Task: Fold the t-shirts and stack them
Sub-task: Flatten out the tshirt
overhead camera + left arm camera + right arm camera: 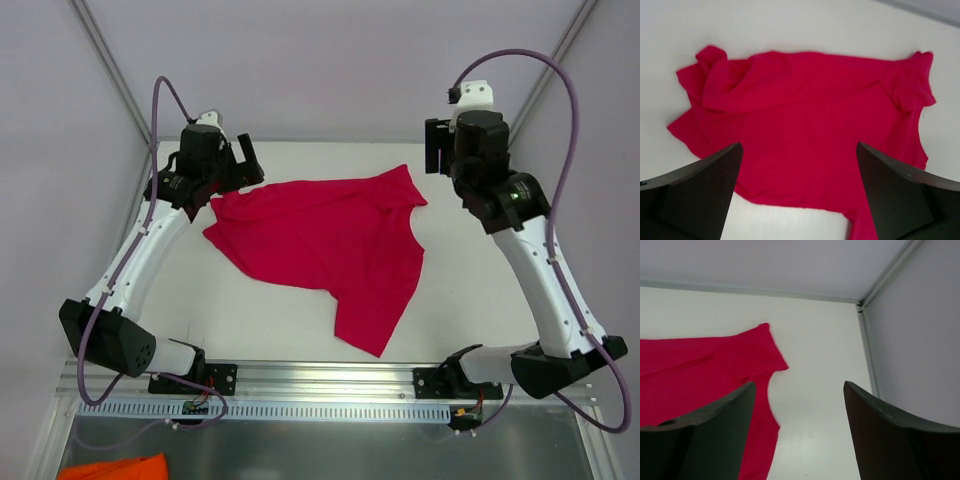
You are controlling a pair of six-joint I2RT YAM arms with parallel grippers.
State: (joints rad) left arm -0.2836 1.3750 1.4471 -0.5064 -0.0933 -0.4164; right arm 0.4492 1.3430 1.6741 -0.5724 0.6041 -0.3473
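The left gripper (236,160) hangs at the left edge of the red t-shirt (330,240), fingers spread wide and empty. The shirt lies rumpled on the white table (250,320). Just beyond its right corner the right gripper (437,152) also gapes, holding nothing.

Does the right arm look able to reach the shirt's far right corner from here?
Likely yes: the right gripper hangs open near that corner of the t-shirt, only bare table between.
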